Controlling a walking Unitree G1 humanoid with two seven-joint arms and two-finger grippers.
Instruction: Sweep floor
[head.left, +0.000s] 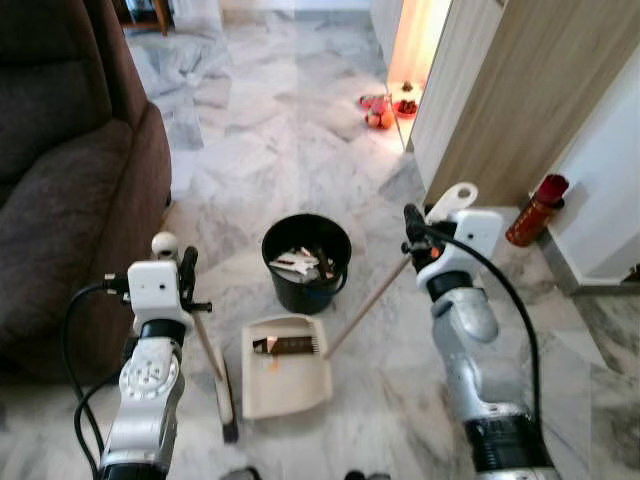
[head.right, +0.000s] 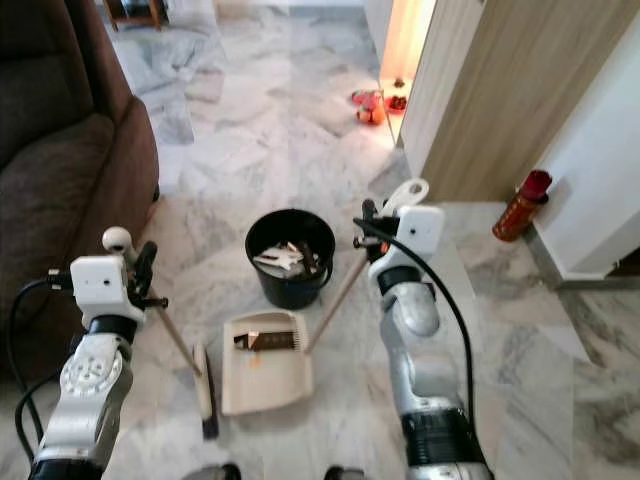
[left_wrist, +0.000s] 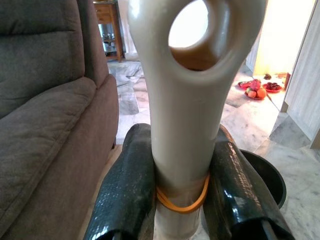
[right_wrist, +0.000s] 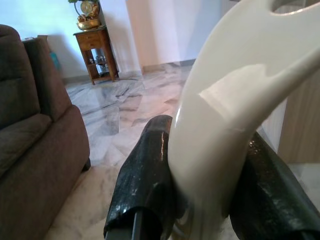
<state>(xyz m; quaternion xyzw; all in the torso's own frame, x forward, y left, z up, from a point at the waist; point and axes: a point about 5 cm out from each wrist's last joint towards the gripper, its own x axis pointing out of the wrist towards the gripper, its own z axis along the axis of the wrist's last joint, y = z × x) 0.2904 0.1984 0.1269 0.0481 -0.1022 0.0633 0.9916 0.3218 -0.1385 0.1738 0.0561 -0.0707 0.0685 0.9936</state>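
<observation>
Nearest the camera are the two silver arms rising from the bottom edge, so starting lower left: the left gripper is clamped around the cream handle of the broom, and the wrist shot shows both black fingers squeezing the handle just below its hanging hole, with an orange rubber band wrapped there. Broom head sits on the marble floor right beside the left edge of the dustpan. That pan lies flat in the lower middle of the frame with some dark bits and an orange scrap in it. Just above it is the black bucket, already holding some white and dark rubbish. Right of centre, the right gripper is closed on the top of the dustpan's long stick, fingers snug on the white grip. Brown sofa fills the upper left, a red bottle stands by the wall at the right. My worry: tip the pan toward the bucket too fast or off-line and the bits spill back onto the floor, or the pan edge knocks the bucket over. Broom could also swing into the sofa.
</observation>
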